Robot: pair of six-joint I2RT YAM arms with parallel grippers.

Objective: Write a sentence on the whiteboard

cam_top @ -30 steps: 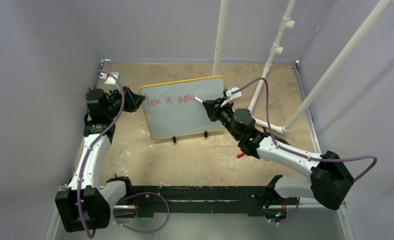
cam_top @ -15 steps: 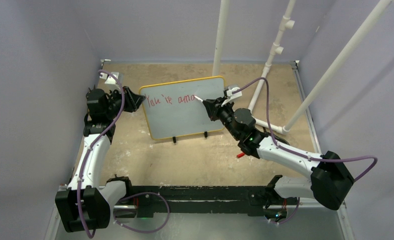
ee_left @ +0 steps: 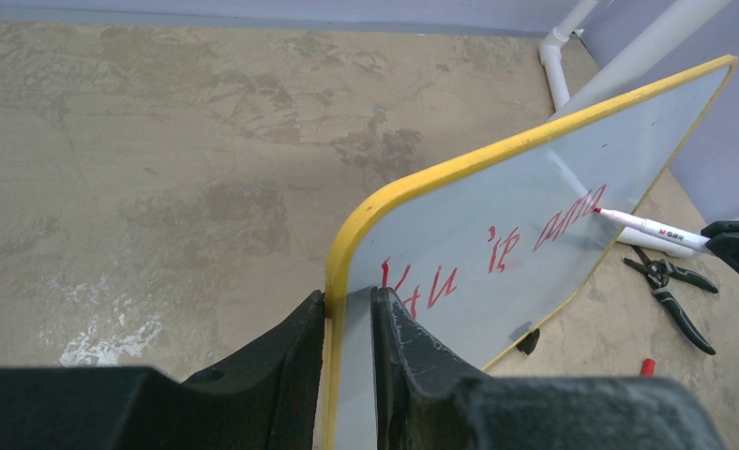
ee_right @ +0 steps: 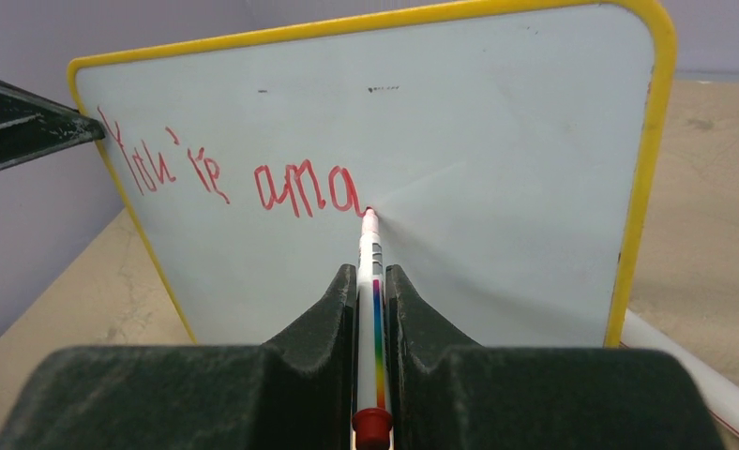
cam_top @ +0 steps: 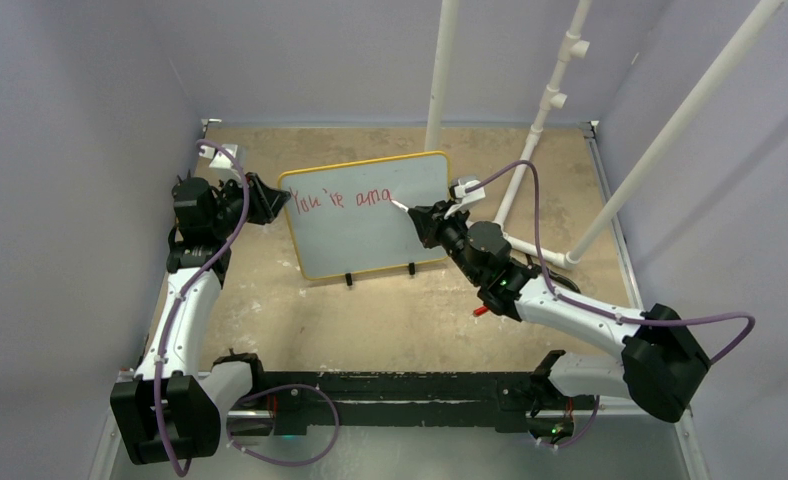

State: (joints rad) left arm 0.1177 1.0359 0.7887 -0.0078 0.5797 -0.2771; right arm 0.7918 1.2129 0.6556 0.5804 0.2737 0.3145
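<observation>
The whiteboard (cam_top: 370, 235), white with a yellow frame and small black feet, stands upright mid-table and reads "You're ama" in red. My left gripper (cam_top: 272, 201) is shut on its left edge, the yellow frame (ee_left: 339, 281) clamped between the fingers. My right gripper (cam_top: 423, 218) is shut on a white marker (ee_right: 369, 281) with a rainbow stripe and red end. The marker tip touches the board just right of the last "a" (ee_right: 347, 192). The board also shows in the right wrist view (ee_right: 497, 169), and the marker in the left wrist view (ee_left: 642, 225).
White PVC pipes (cam_top: 540, 110) rise behind and right of the board. Black pliers (ee_left: 671, 291) and a red marker cap (cam_top: 480, 311) lie on the tan table near the right arm. Purple cables loop over both arms.
The right gripper has drawn the marker slightly down and right, finishing the last "a". The left gripper and the board have not moved.
</observation>
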